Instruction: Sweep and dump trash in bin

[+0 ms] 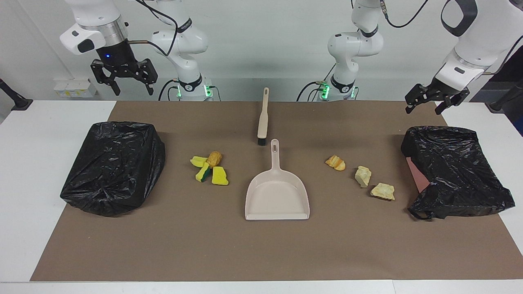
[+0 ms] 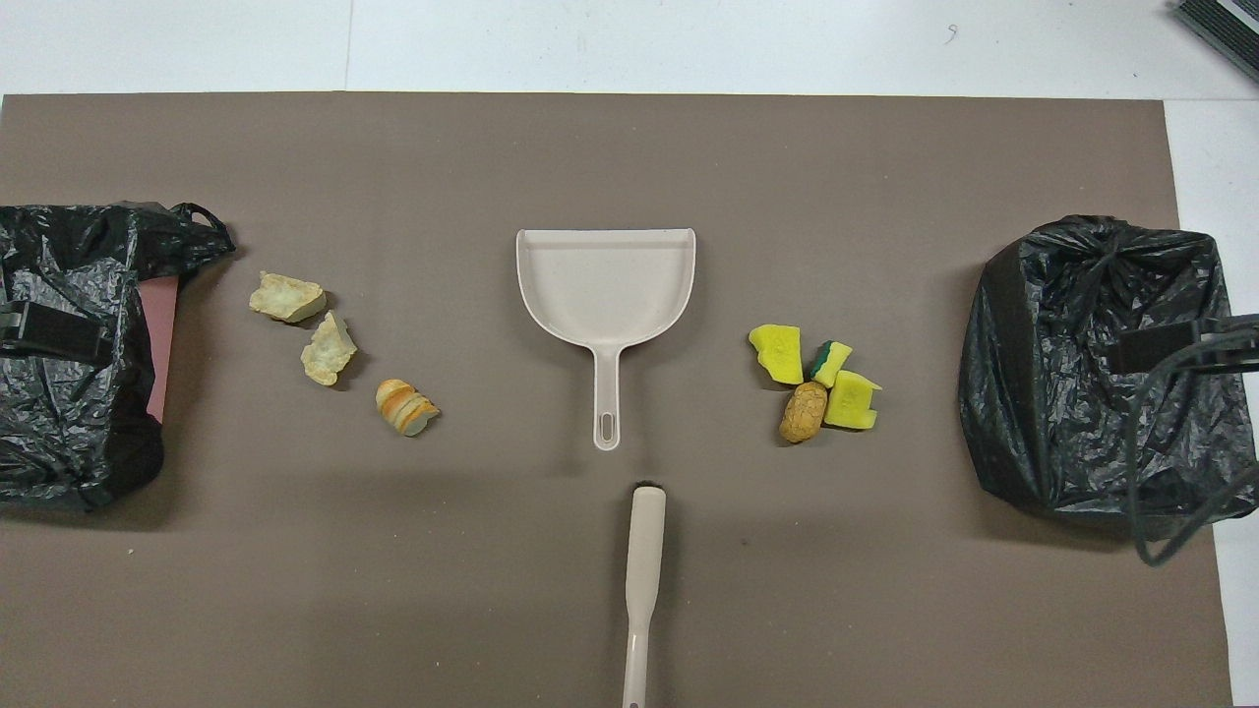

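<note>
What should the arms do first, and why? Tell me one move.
Probably lower the right gripper, open and empty, onto the brush. Nothing is swept yet: the yellow sponge pieces and bread-like chunks lie loose beside the empty dustpan.

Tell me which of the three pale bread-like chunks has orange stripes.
The striped chunk nearest the dustpan, and nearest the robots of the three. The other two chunks, closer to the black bag, are plain pale tan.

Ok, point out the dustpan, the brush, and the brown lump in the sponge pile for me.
dustpan [image 1: 276,195]: facing view, on the bare floor of its tray.
brush [image 1: 263,114]: facing view, on the middle of its handle.
brown lump [image 2: 804,411]: overhead view, on the middle of its top surface.
</note>
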